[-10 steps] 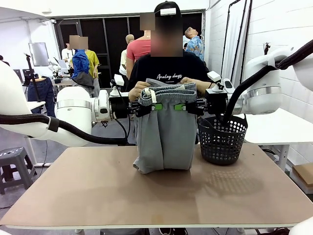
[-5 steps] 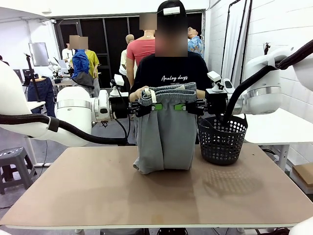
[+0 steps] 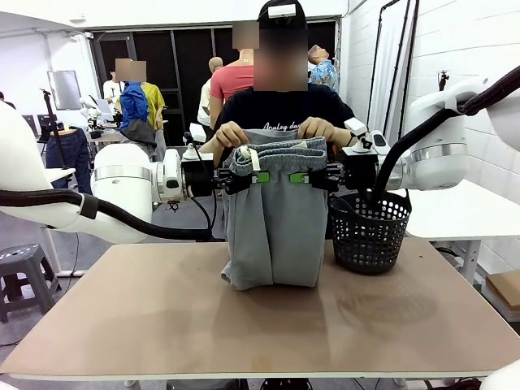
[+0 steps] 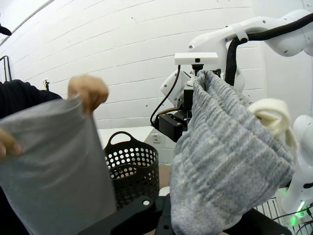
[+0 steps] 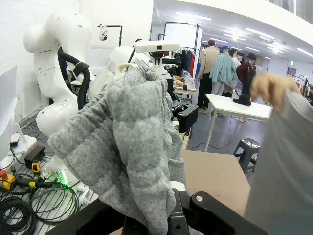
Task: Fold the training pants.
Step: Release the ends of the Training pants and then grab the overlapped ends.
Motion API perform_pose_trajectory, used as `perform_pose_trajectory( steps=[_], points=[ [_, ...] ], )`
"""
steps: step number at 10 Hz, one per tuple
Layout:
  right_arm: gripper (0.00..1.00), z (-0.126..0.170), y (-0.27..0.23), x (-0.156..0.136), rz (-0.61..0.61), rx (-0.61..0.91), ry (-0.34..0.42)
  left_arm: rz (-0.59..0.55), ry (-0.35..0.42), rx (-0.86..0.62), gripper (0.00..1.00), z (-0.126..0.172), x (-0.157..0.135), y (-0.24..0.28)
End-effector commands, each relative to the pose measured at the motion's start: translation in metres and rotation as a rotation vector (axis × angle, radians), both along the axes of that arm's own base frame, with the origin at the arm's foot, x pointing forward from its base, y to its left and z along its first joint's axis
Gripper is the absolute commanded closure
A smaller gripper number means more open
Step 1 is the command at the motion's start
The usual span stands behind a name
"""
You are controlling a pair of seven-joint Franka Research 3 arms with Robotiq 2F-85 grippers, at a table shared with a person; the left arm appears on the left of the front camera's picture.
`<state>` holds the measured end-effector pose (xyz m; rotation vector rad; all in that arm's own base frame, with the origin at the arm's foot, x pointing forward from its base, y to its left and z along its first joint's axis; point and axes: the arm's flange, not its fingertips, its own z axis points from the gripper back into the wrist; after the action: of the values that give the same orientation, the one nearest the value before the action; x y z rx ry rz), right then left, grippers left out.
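Note:
The light grey training pants [image 3: 275, 227] hang by the gathered waistband above the table, their lower end folded onto the tabletop. My left gripper [image 3: 253, 177] is shut on the waistband's left part and my right gripper [image 3: 302, 177] on its right part. The person's hands [image 3: 230, 134] grip a flat layer of the pants just behind my grippers. The left wrist view has bunched waistband [image 4: 225, 166] over the fingers, with a hand [image 4: 88, 90] lifting a flat grey layer. In the right wrist view the waistband [image 5: 132, 147] hides the fingertips.
A black mesh basket [image 3: 370, 231] stands on the table right of the pants, below my right arm. The brown table [image 3: 260, 325] has free room in front and to the left. Other people and tables are far behind the person.
The person's hands have come up to the top of the waistband, raising the flat layer behind it. Both grippers hold still in the same place.

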<state>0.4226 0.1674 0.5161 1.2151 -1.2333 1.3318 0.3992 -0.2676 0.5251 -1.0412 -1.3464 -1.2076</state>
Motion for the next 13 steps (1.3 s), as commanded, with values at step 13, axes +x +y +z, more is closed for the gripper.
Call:
perform_pose_trajectory(
  steps=[13],
  points=[
    [1.00, 0.0001, 0.0001, -0.0045, -0.003, 0.029, -0.008, 0.003, -0.006, 0.001, 1.00, 0.0027, -0.0033, -0.0009]
  ],
)
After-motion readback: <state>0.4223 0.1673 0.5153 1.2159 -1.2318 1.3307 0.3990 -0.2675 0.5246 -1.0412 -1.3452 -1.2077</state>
